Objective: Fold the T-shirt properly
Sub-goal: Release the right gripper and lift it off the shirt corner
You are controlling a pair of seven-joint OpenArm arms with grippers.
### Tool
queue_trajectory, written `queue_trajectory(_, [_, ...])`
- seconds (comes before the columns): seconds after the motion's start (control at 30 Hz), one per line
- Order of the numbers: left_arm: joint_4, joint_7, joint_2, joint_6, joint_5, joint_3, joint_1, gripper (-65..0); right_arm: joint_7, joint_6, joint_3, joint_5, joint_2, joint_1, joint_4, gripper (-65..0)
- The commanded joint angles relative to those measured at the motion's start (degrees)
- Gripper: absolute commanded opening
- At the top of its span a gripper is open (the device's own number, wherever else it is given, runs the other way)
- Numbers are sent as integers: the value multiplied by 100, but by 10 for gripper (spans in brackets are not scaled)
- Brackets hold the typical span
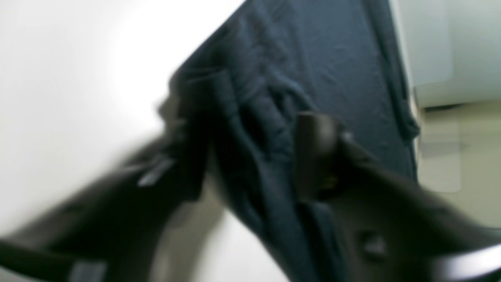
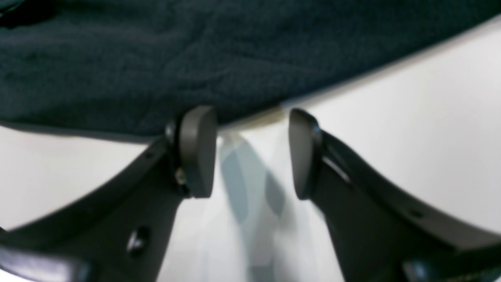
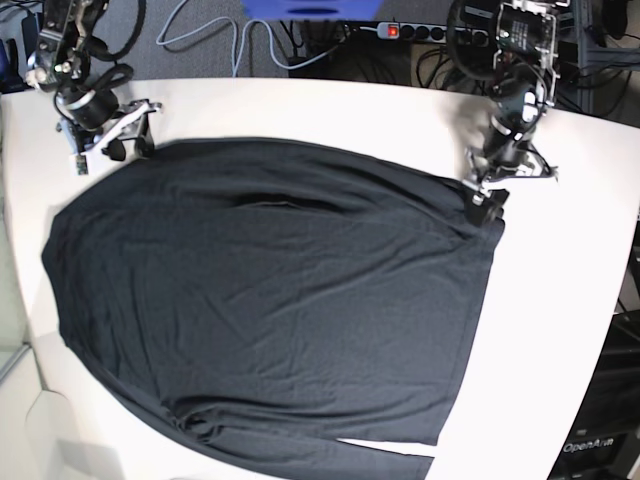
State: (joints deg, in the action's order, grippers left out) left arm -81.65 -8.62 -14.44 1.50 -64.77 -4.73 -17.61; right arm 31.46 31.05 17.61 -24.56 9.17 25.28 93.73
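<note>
- T-shirt (image 3: pixel 270 300) — black, thin and lightly wrinkled — lies spread nearly flat over the white tabletop (image 3: pixel 560 330), covering most of it, with its near hem running to the table's front edge.
- No fold shows in the cloth yet, so my judgement is that the step in hand is the first one: taking hold of the far corners before a fold is carried over.
- Left gripper (image 3: pixel 487 200) sits at the garment's far corner on the base view's right. In the left wrist view its fingers (image 1: pixel 317 152) straddle a bunched ridge of fabric, but the picture is smeared by motion, and I cannot tell whether they have closed on the cloth or merely bracket it.
- Right gripper (image 2: pixel 252 152) stands at the opposite far corner, on the base view's left. Its fingers are parted with a clear gap between them; nothing is between the pads, and the shirt's edge lies just beyond the tips, over the white surface.
- Next move, as I read it: the left side needs a firm pinch on that ridge, confirmed before any lift; the right side needs to slide forward so one finger goes under the hem and the other above, then close.
- Risk — thin fabric may slip from a shallow pinch, or several layers may come up at once, leaving the fold crooked.
- Both corners should rise together, so the cloth does not drag sideways.
</note>
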Motion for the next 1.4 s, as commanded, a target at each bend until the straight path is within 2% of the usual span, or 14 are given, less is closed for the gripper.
queue_trajectory(0.0, [11,-197,-20,110,3,3,-2,-415,-30,38,20,-37,46,26,73,-357])
queue_trajectory(0.1, [11,-197,-20,110,3,3,-2,-565,-232,38,20,-37,-16,52,73,-357])
queue_trajectory(0.2, [20,-215,-20,110,3,3,16,-617,-346,38,11,-37,-25,140,64,-357])
queue_trajectory(0.3, [11,-215,-20,110,3,3,16,-621,-592,100,20,-37,-192,176,64,-357])
queue_trajectory(0.43, [-24,-215,-20,110,3,3,7,-623,-927,873,134,-37,-385,343,73,-357])
queue_trajectory(0.5, [-33,-215,-20,110,3,3,-11,-624,-962,895,239,-19,-517,360,73,-357])
queue_trajectory(0.67, [-130,-206,-20,110,3,12,-20,-624,-944,895,319,-28,-587,369,73,-357])
queue_trajectory(0.9, [-314,-215,-20,110,3,12,-28,-624,-935,895,275,7,-526,369,-156,-348])
queue_trajectory(1.0, [-306,-215,-20,110,3,38,-28,-624,-935,895,292,-10,-394,351,-332,-348])
queue_trajectory(1.23, [-297,-215,-20,110,3,56,-28,-624,-935,895,503,-45,-429,307,-428,-347])
queue_trajectory(1.37, [-271,-223,-20,110,3,56,-28,-624,-891,895,626,-397,-464,184,-490,-347])
